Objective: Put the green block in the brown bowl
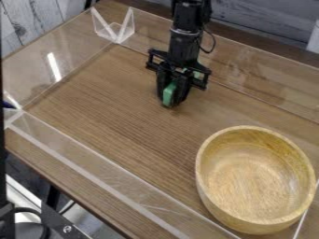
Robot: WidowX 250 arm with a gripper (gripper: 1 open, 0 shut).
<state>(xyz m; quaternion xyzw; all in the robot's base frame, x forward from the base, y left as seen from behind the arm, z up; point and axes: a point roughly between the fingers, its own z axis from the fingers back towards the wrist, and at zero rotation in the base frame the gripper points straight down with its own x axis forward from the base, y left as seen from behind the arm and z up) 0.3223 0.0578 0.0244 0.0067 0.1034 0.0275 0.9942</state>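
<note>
- Wood-grain counter (112, 121) fills most of the view, with clear acrylic walls (75, 154) fencing it in along the near-left edge and the far side; grey plank backdrop behind.
- Nearest the camera, lower right: brown bowl (256, 179), round, shallow, light tan wood, thick rim. It sits upright on the counter with the inside bare, and its right edge runs close to the frame border.
- Near-left corner, outside the acrylic: dark frame parts and some cabling under the counter edge, too blurred to identify.
- Mid-distance, centre: tool (176, 94) pointing almost straight down, tips at or just above the counter surface; contact with the wood cannot be confirmed.
- Tool state: closed narrow, clamped on the green block (167, 93). Black fingers (185, 90) sit on either side of it.
- Green block: only a small part shows, at the left-front of the fingers, down at the tips. The rest is hidden by the tool.
- Block orientation: the visible piece reads as taller than wide, so the long axis looks roughly vertical or steeply tilted, but too little is exposed to be sure.
- Block vs bowl: well apart; the block is up-left of the bowl, with open wood grain between them.
- Above the tool: black wrist and arm (189, 19) rising out of the top of the frame.
- Far left corner: a clear acrylic bracket (112, 26) standing on the counter, just beside the back wall.
</note>
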